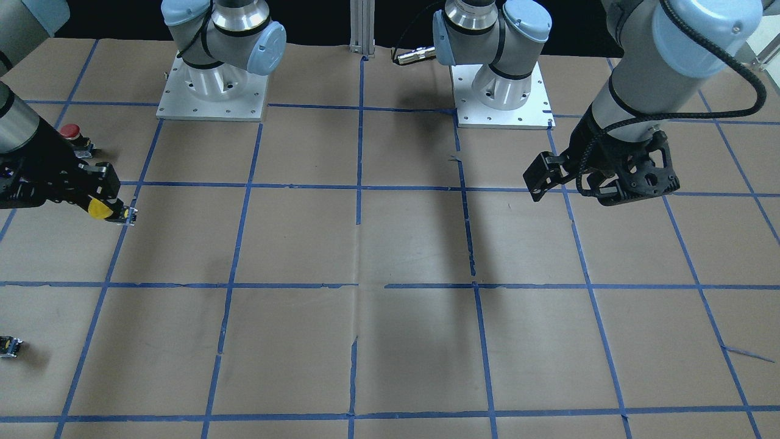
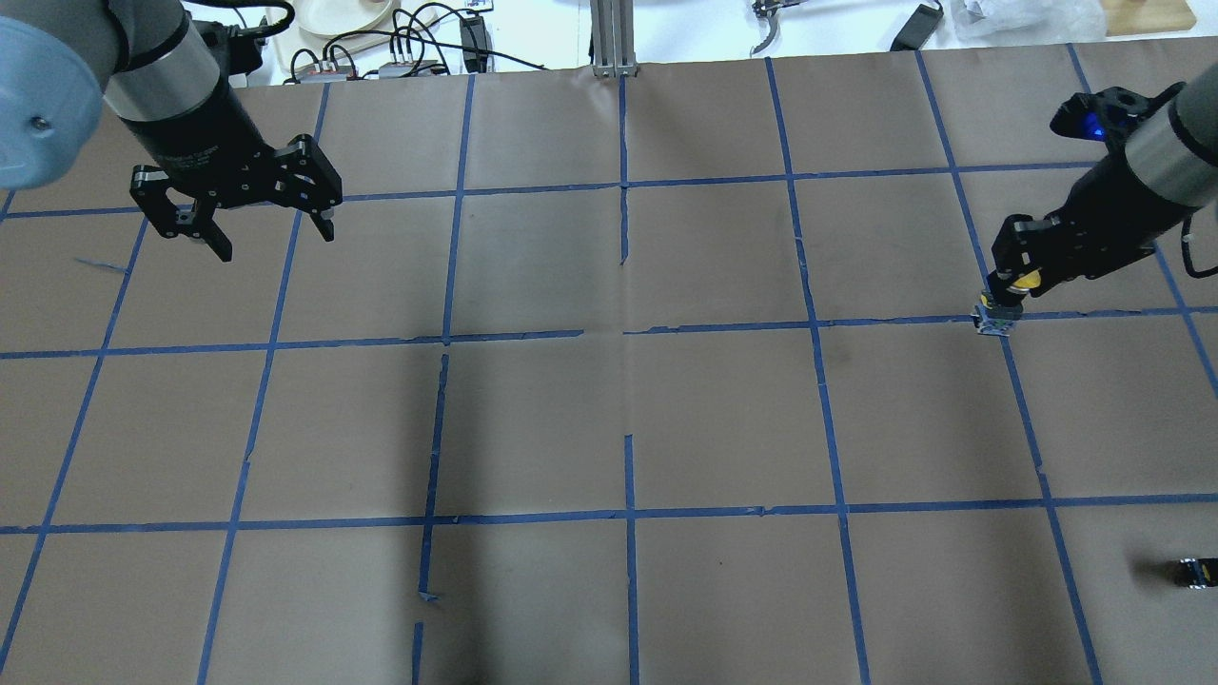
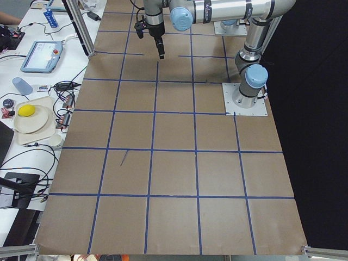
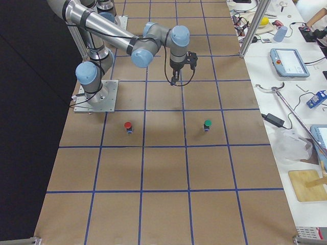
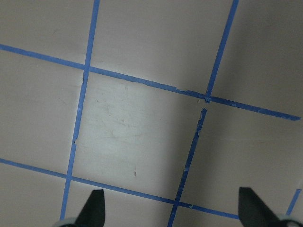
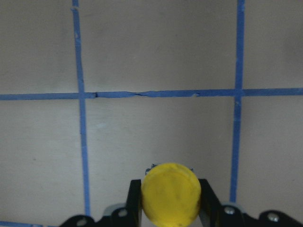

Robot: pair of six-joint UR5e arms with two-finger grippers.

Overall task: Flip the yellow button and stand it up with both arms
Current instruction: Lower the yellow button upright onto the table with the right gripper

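Note:
My right gripper [image 2: 1007, 287] is shut on the yellow button [image 2: 1024, 280] by its round cap, at the table's right side. In the right wrist view the cap [image 6: 171, 194] sits squeezed between the two black fingers [image 6: 135, 198]. The button's short black-and-grey body [image 1: 127, 214] sticks out of the gripper [image 1: 105, 206], tilted, well above a blue tape line. It does not touch the table. My left gripper [image 2: 276, 243] is open and empty, hovering above the far left of the table. Its wrist view shows only bare paper between the fingertips [image 5: 94, 210].
A red-capped button [image 1: 70, 131] stands just behind my right gripper, toward the robot. A green-capped button lies at the near right edge. Brown paper with a blue tape grid [image 2: 628, 518] covers the table. The two arm bases [image 1: 210, 91] stand at the robot's side.

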